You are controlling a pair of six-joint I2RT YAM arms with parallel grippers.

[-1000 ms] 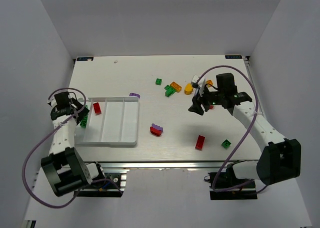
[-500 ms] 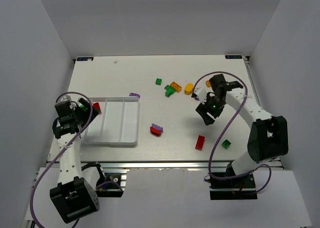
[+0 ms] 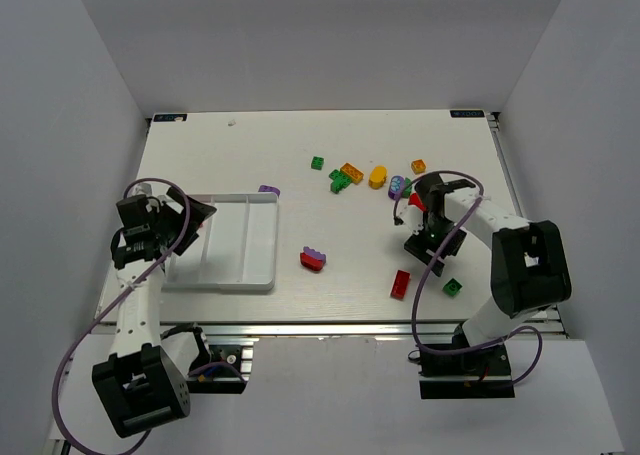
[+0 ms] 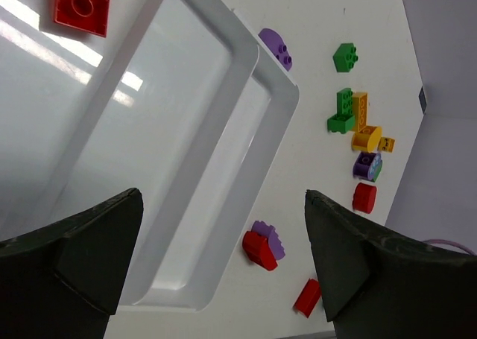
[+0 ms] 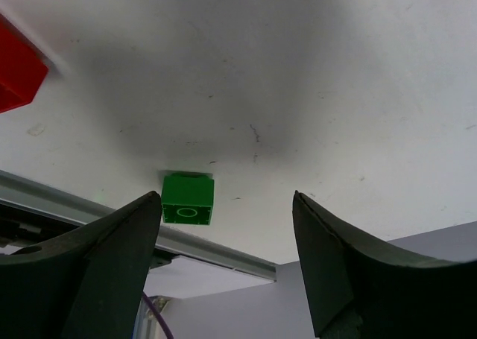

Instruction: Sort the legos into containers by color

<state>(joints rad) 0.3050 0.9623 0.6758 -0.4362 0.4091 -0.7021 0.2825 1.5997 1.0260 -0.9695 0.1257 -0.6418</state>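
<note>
The white tray lies at the left. One red brick sits in a left compartment. My left gripper hovers open and empty over the tray's left part. Loose legos lie to the right: a purple one, green ones, an orange one, a yellow one and a red-and-purple pair. My right gripper is open and empty, low over the table. It is between a red brick and a green brick.
More bricks lie behind the right gripper: a purple-and-green piece, a small orange one and a red round one. The table's near metal rail runs just beyond the green brick. Grey walls enclose the table.
The right gripper moved from beside the far brick cluster toward the near edge, stopping by the green brick. The left gripper swung right, over the tray's left compartments.
</note>
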